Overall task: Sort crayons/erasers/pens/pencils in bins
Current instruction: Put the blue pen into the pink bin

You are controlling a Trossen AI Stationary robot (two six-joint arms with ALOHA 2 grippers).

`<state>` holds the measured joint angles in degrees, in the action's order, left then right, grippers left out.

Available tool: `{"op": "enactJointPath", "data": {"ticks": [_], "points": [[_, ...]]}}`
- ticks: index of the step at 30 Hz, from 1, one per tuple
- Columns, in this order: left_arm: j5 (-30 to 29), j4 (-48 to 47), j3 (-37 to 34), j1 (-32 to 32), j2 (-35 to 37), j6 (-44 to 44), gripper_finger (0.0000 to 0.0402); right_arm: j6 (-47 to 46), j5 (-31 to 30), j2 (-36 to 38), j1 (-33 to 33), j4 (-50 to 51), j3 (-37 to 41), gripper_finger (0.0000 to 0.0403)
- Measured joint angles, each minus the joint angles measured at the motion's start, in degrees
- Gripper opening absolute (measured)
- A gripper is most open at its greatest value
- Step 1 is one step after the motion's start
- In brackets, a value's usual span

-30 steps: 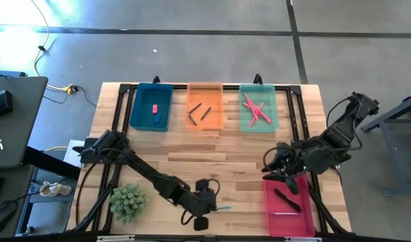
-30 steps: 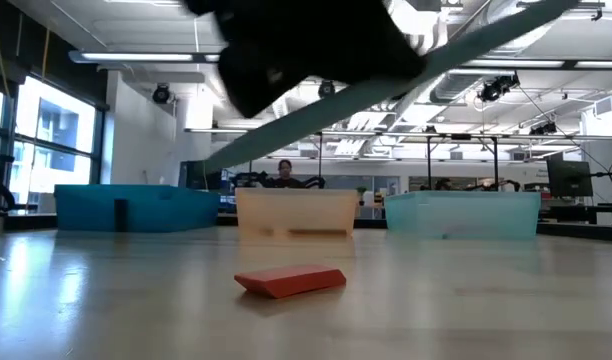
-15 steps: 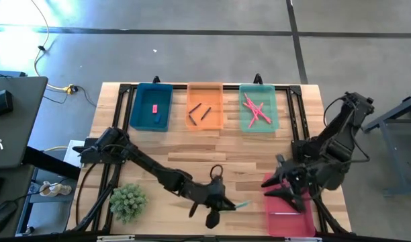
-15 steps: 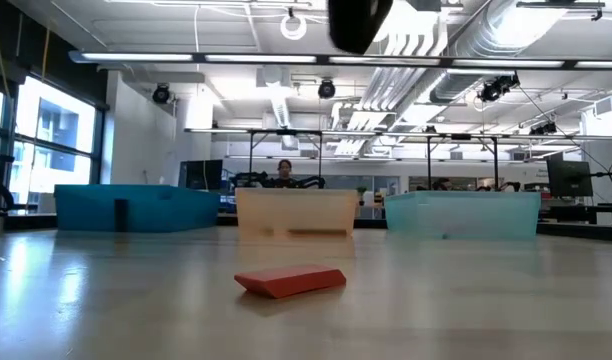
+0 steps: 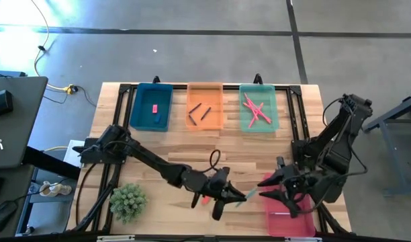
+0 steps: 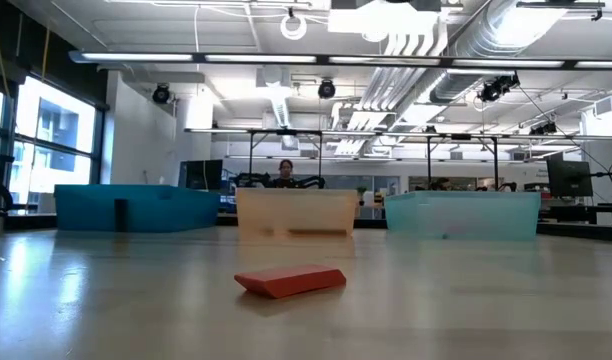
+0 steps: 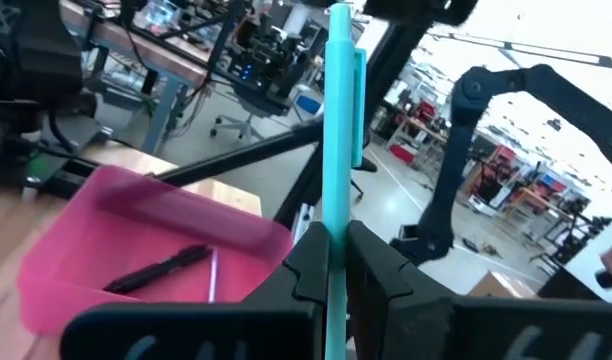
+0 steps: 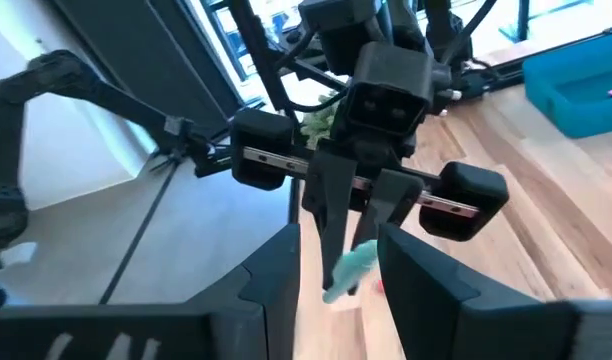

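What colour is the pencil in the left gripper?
Light blue-teal pencil, clearest in the left wrist view.

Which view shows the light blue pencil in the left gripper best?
The left wrist view: the light blue pencil stands clamped between the left gripper's fingers. High and right wrist views show it smaller; the low view misses it.
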<state>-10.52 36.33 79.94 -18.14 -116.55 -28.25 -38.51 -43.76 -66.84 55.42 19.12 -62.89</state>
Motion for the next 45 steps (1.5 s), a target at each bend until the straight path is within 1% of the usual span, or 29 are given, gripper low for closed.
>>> {"op": "enactJointPath", "data": {"ticks": [7, 12, 21, 24, 29, 33, 39, 45], "points": [[-0.03, -0.06, 0.0, 0.62, 0.01, 1.41, 0.0001, -0.38, -3.05, -1.43, 0.0, -0.94, -0.02, 0.0128], [0.3, 0.01, 0.0, 0.62, 0.02, 1.49, 0.0001, 0.99, -5.88, -1.31, 0.0, -1.28, -0.02, 0.0128], [0.49, 1.69, 0.0, 0.83, 0.02, 2.86, 0.0001, 1.05, -6.71, -1.3, 0.02, -1.07, -0.02, 0.0128], [0.88, 4.13, 0.0, 1.08, 0.03, 3.43, 0.0001, 0.45, -6.73, -1.3, 0.0, -1.03, -0.02, 0.0128], [1.03, 4.24, 0.02, 2.17, 0.09, 3.43, 0.0001, -0.23, -6.72, -1.26, -0.26, -1.89, -0.02, 0.0128], [1.17, 4.4, 0.02, 2.87, 0.09, 3.43, 0.0001, -2.07, -7.89, -1.44, -1.05, -2.65, -0.02, 0.0128], [1.33, 4.36, 0.02, 3.26, 0.09, 3.82, 0.0001, -5.04, -8.13, -3.18, -2.89, -2.23, -0.02, 0.0128], [1.33, 4.33, 0.02, 3.23, 0.09, 4.47, 0.0001, -5.18, -7.93, -4.34, -2.97, -2.38, -0.02, 0.0126]]}}
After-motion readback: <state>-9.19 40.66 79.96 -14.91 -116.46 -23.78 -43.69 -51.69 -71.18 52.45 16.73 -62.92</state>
